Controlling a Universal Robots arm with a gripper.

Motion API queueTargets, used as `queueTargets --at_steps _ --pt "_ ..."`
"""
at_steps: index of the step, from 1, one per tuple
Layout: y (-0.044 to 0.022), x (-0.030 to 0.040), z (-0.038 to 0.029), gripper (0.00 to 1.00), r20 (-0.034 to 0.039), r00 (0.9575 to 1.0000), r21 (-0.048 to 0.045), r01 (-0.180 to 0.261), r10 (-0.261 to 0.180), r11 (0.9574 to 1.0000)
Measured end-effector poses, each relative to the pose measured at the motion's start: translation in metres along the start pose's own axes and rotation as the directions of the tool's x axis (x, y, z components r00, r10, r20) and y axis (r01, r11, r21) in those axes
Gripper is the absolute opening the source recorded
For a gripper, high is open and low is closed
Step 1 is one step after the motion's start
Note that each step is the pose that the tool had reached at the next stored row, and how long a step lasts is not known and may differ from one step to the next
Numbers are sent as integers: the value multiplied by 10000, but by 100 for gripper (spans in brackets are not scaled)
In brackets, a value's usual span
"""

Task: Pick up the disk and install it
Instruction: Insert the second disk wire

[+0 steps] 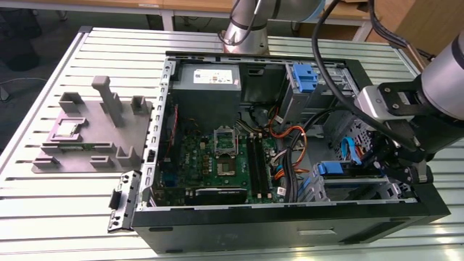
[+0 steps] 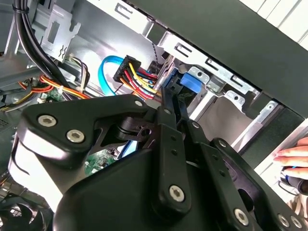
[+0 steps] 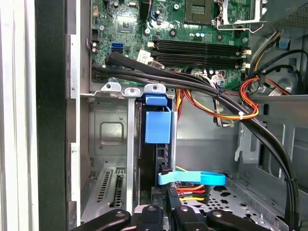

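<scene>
The claw point(image 1: 397, 163) worked low inside the open case point(image 1: 290, 228), at its corner by the drive cage point(image 3: 113, 144). The disk point(image 3: 158, 126), blue tab outward, stood on edge in a cage slot, probably close to seated. Its fingers point(image 2: 168, 103) looked pinched together at the disk's rear edge, just beside the cables point(image 2: 137, 72). Pushing straight along the slot rails, clear of those cables, would have suited the seating.
</scene>
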State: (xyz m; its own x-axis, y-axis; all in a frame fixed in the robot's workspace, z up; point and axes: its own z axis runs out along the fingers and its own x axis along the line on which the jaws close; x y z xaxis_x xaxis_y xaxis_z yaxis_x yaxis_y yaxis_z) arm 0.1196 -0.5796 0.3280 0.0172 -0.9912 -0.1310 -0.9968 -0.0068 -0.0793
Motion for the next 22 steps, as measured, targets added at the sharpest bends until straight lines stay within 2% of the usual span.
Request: queueTargets --at_steps 5,13,14,16,18,22 --pt "6 3 16 16 -10 10000 0 0 0 10000" --pt "8 4 30 17 17 10000 0 -2 2 10000" --pt "7 3 27 24 10 10000 0 -1 1 10000" --pt "7 3 21 24 -1 10000 0 0 0 10000" --pt "5 0 2 24 -4 10000 0 0 0 10000" --pt "-2 -12 -93 24 -1 10000 0 0 0 10000"
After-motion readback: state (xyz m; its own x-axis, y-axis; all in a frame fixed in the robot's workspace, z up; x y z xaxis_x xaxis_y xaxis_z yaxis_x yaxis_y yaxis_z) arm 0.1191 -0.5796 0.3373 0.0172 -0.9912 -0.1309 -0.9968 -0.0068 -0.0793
